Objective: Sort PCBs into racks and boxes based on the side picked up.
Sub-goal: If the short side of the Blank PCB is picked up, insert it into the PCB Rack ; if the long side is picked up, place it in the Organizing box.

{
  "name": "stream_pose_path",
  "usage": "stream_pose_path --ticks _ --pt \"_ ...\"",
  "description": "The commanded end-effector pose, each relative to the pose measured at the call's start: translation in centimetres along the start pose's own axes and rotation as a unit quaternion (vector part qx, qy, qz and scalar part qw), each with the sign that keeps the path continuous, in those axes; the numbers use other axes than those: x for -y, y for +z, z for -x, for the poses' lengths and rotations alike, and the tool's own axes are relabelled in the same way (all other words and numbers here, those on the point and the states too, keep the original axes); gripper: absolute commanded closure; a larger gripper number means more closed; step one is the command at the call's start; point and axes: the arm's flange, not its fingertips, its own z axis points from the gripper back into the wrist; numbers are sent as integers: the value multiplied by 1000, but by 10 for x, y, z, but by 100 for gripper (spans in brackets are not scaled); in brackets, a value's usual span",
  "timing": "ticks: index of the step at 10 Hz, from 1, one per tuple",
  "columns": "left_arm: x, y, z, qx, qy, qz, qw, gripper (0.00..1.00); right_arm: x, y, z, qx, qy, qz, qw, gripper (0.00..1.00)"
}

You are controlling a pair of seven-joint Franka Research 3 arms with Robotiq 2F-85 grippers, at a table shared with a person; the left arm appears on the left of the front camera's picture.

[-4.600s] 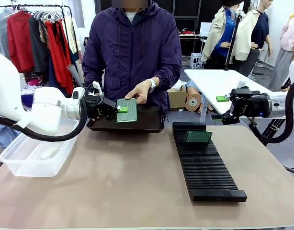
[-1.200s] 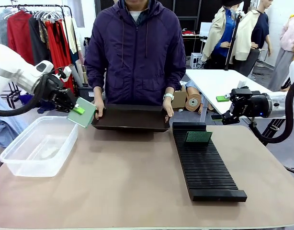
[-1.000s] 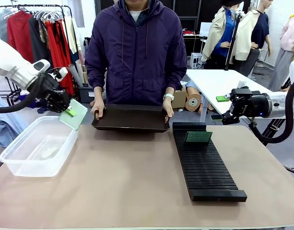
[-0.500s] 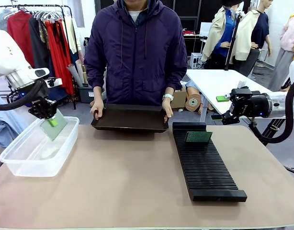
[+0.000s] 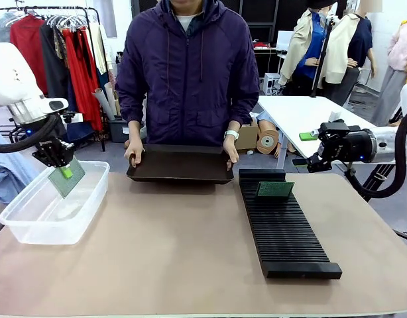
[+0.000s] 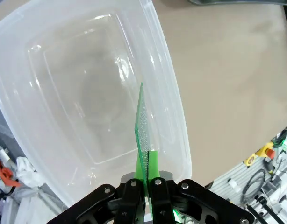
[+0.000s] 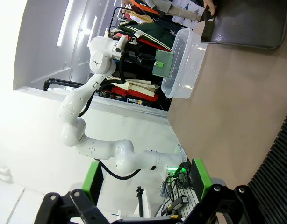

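Left gripper (image 5: 63, 169) is clamping a PCB (image 5: 66, 177) edge-on, hanging tilted over the clear tub (image 5: 31, 222) (inside the rim line). Right gripper (image 5: 308, 161) is idling wide open, off the table's (image 5: 177, 252) far right edge. Another PCB (image 5: 275, 189) is standing in the black rack (image 5: 283, 232).

No text, label, brand, number or sign can be read in any of the views; the small marks on the robot arm's casing in the right wrist view are too blurred to make out.
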Motion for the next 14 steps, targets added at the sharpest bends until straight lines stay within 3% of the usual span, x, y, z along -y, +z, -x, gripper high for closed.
stream_pose_path --ticks 1,5,9,14 --pt "-9 -16 0 17 2 4 1000 100 -2 -1 -1 0 5 2 1000 0" --pt "-22 -50 -5 27 7 23 999 100 -2 -1 -1 0 5 2 1000 0" --pt "-39 -84 -11 7 21 48 999 100 -2 -1 -1 0 5 2 1000 0" --pt "-54 -99 -14 -2 27 60 998 100 -2 -1 -1 0 5 2 1000 0"
